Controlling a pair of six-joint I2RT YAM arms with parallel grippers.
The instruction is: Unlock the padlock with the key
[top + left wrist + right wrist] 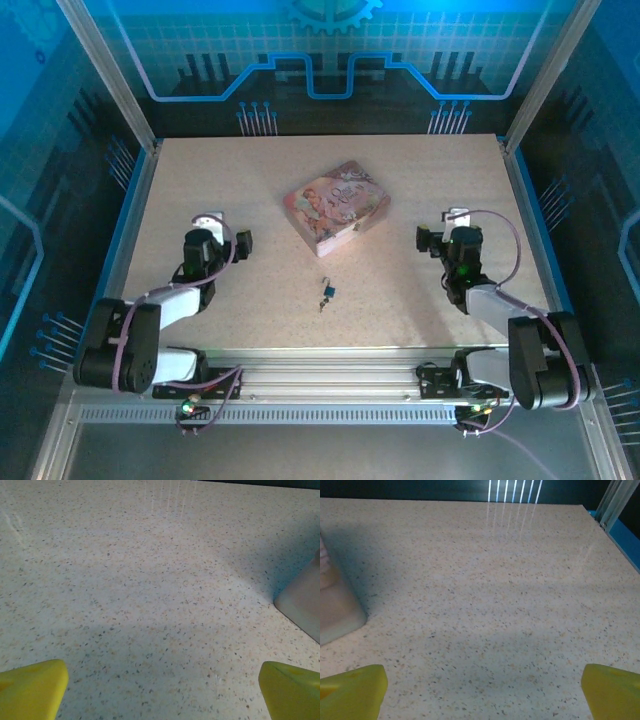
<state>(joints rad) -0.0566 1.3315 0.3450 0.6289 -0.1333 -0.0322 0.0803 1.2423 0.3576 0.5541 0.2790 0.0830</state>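
Note:
A tiny dark-blue padlock lies on the speckled table near the front centre, just below the pink box. The thin grey-brown key lies right beside its lower left side; whether they touch I cannot tell. My left gripper is moving above the left of the table, open, its yellow fingertips wide apart over bare table. My right gripper is moving above the table at the right, open too, yellow fingertips spread with nothing between them. Both grippers are well away from the padlock and the key.
A pink illustrated box lies at the table's centre, behind the padlock; its corner shows in the left wrist view and the right wrist view. Aluminium frame rails and blue walls enclose the table.

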